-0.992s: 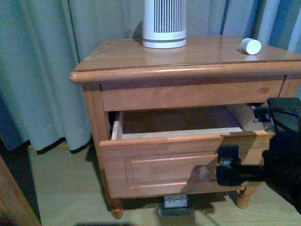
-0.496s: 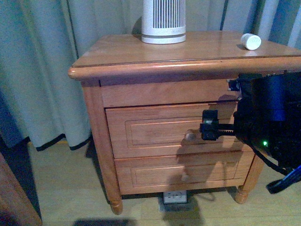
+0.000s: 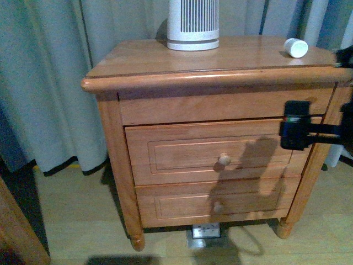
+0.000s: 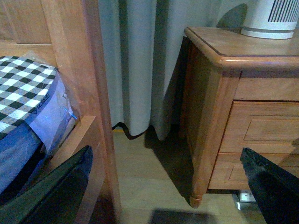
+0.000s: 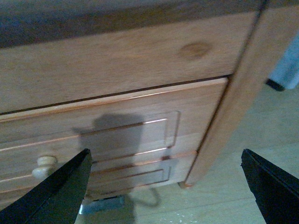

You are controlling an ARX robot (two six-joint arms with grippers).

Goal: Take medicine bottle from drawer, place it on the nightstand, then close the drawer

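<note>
The medicine bottle (image 3: 296,47), small and white, lies on its side on the right rear of the nightstand (image 3: 138,83) top. The upper drawer (image 3: 182,154) is shut flush, its round knob (image 3: 224,159) free. My right gripper (image 3: 295,132) is open and empty in front of the drawer's right end, apart from the knob. In the right wrist view the drawer's right end shows between my open right gripper's (image 5: 166,191) black fingers (image 5: 60,191), the knob outside them to the left. My left gripper (image 4: 170,191) is open and empty, low over the floor left of the nightstand (image 4: 219,93).
A tall ribbed white cylinder (image 3: 193,25) stands at the back of the top. The lower drawer (image 3: 182,203) is shut. Grey curtains (image 3: 55,83) hang behind. A wooden bed frame (image 4: 88,93) with checkered bedding (image 4: 23,93) is close to my left gripper.
The upper drawer, open earlier, is now shut. My right gripper has drawn back from the knob and moved to the right.
</note>
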